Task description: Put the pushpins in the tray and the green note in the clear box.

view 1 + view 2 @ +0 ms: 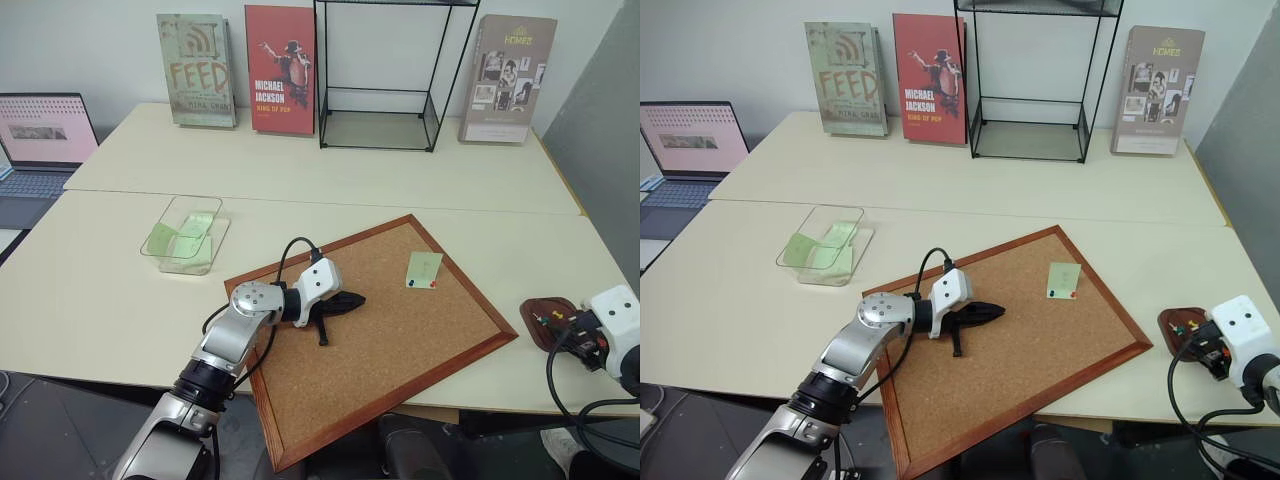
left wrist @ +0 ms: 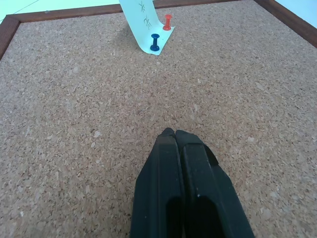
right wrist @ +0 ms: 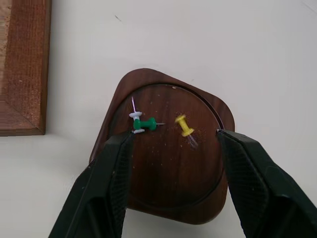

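Desk (image 1: 330, 180) — pale, two joined tops, holding all items below.

Corkboard (image 1: 400, 340) — wood-framed, lying flat and turned at an angle, near centre of the desk.

Green note (image 1: 424, 269) — small slip on the far right part of the corkboard, fixed along its near edge by a blue pin (image 2: 155, 42) and a red pin (image 2: 168, 22).

Tray (image 3: 168, 148) — small dark brown dish on the desk just right of the corkboard's right corner. Holds a green pin (image 3: 144, 124), a white pin (image 3: 134, 116) touching it, and a yellow pin (image 3: 184, 126) a little apart.

Clear box (image 1: 188, 234) — on the desk to the left of the corkboard, well apart from the note; green slips lie inside.

Left gripper (image 1: 352, 300) — over the middle of the corkboard, pointing right toward the note, jaws clenched, nothing between them.

Right gripper (image 3: 173, 136) — just above the tray, jaws released and standing on either side of the dish, grasping nothing.

Far edge — three books (image 1: 280, 70) upright against the wall, a black wire-frame case (image 1: 385, 75) between them; a laptop (image 1: 40, 140) at far left.
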Motion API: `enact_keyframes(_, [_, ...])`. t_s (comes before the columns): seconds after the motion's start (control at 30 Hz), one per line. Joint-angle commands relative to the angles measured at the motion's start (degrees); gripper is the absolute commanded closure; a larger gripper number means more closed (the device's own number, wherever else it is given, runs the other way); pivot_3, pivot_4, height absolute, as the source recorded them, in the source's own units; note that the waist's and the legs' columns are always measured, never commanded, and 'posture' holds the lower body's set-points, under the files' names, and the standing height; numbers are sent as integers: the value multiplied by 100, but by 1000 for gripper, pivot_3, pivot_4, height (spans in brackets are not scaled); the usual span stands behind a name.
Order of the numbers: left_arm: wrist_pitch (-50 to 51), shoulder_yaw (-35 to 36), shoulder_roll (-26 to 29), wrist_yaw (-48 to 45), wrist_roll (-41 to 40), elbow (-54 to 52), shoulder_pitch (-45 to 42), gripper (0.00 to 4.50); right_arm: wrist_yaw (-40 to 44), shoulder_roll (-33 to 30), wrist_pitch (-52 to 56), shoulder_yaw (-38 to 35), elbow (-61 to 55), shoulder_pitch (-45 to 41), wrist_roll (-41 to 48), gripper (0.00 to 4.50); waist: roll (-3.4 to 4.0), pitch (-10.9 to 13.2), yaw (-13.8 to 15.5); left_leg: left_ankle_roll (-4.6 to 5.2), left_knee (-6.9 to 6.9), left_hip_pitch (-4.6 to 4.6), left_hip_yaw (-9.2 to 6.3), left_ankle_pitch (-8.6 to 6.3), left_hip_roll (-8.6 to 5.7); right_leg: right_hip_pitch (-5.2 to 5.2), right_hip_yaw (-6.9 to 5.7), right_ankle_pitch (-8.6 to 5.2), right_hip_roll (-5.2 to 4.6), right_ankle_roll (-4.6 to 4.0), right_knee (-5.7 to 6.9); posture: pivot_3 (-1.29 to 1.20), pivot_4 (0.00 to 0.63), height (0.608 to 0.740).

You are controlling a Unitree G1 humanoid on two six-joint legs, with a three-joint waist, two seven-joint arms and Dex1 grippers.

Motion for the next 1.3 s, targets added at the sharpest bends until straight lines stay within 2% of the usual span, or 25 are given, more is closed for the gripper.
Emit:
enact_keyframes(0.03, [26, -168, -34, -53, 63, 45, 72, 4500, 59, -52, 38, -284, -176, -52, 153, 1680, 0, 0, 0, 0, 0, 0, 0, 0, 0, 1, 0, 0, 0, 0, 0, 0, 150, 740])
enact_keyframes(0.1, [12, -156, -28, -59, 60, 74, 59, 4500, 70, -41, -14, -361, -214, -143, 253, 1680, 0, 0, -1, 0, 0, 1, 0, 0, 0, 0, 0, 0, 0, 0, -1, 0, 150, 740])
enact_keyframes(0.2, [2, -146, -24, -58, 62, 100, 44, 4500, 319, 114, -88, -441, -598, -408, 877, 1680, 0, 0, -3, 0, 1, 1, 0, 0, 0, 1, 1, 0, 0, 0, -1, 0, 150, 740])
enact_keyframes(0.37, [-24, -152, -31, -60, 79, 153, 0, 4500, 72, 543, 55, 187, -1092, -871, 1325, 1680, -4, -1, 1, 0, 0, 4, -6, 0, 1, 5, -5, 0, 2, 0, 0, 0, 150, 740])
enact_keyframes(0.53, [-47, -170, -56, -52, 102, 205, -52, 4500, -686, 1317, -246, 1496, -714, -1524, 800, 1680, -9, -5, 10, 0, 2, 3, -5, 0, -2, 7, -1, 0, 0, 1, -5, 0, 150, 740])
enact_keyframes(0.63, [-60, -166, -63, -44, 108, 231, -74, 4500, -1085, 1633, -472, 1941, -357, -1768, 425, 1680, -5, -6, 26, 0, 3, 3, -5, 0, 1, 7, -3, 0, 1, 1, -5, 0, 150, 740])
enact_keyframes(0.9, [-59, -153, -44, -20, 115, 218, -74, 4500, -1485, 1974, -850, 2600, 16, -1889, -108, 1680, -4, -7, 57, 0, 0, -3, -6, 0, -2, 4, -4, 1, -1, 2, -6, 0, 150, 740])
enact_keyframes(1.07, [-42, -143, -28, -9, 111, 193, -63, 4500, -1658, 2163, -943, 2663, 95, -1886, -203, 1680, -4, -7, 56, 0, 1, -2, -7, 0, -2, 4, -3, 1, 0, 1, -4, 0, 150, 740])
enact_keyframes(1.17, [-42, -138, -20, -12, 110, 191, -65, 4500, -1692, 2216, -949, 2728, 147, -1917, -251, 2124, -4, -7, 56, 0, 2, -1, -7, 0, -2, 4, -3, 1, 0, 1, -4, 0, 150, 740])
enact_keyframes(1.23, [-48, -136, -15, -13, 113, 196, -72, 4500, -1739, 2234, -934, 2743, 194, -1930, -292, 2628, -4, -7, 55, 0, 1, -1, -7, 0, -1, 4, -4, 1, 0, 1, -4, 0, 150, 740])
enact_keyframes(1.3, [-49, -130, -15, -12, 112, 203, -84, 4500, -1766, 2243, -941, 2714, 249, -1931, -314, 2937, -4, -7, 55, 0, 1, -1, -7, 0, -1, 4, -4, 1, 0, 1, -4, 0, 150, 740])
